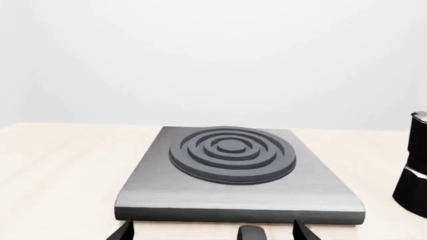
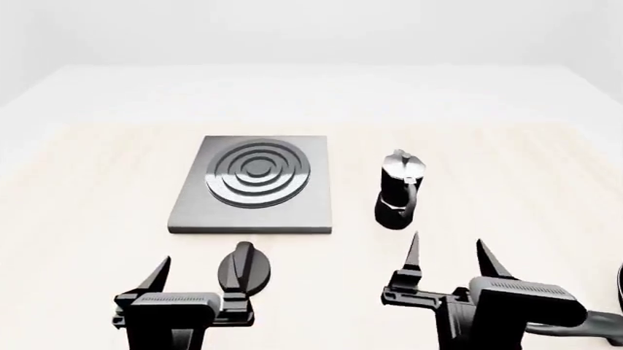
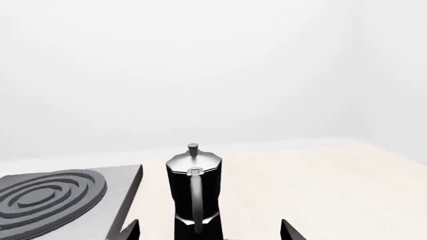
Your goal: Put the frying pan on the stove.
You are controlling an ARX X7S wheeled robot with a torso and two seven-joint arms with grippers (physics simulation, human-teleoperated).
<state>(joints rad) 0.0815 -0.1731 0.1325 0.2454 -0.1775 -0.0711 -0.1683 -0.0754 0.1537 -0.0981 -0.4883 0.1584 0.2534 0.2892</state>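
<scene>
The frying pan is not clearly in any view. A thin dark curve (image 2: 620, 281) touches the right border of the head view, and I cannot tell if it is the pan's rim. The stove (image 2: 255, 186) lies flat on the pale desk (image 2: 506, 168), with nothing on its ring burner. A small black knob (image 2: 245, 267) rests on the desk just beside the stove's near edge. A moka pot (image 2: 397, 189) stands upright near the stove's right side, apart from it. The left claw (image 2: 195, 281) hovers before the knob with its jaws wide and nothing between them. The right claw (image 2: 449, 251) is also spread wide and empty, and points toward the moka pot.
</scene>
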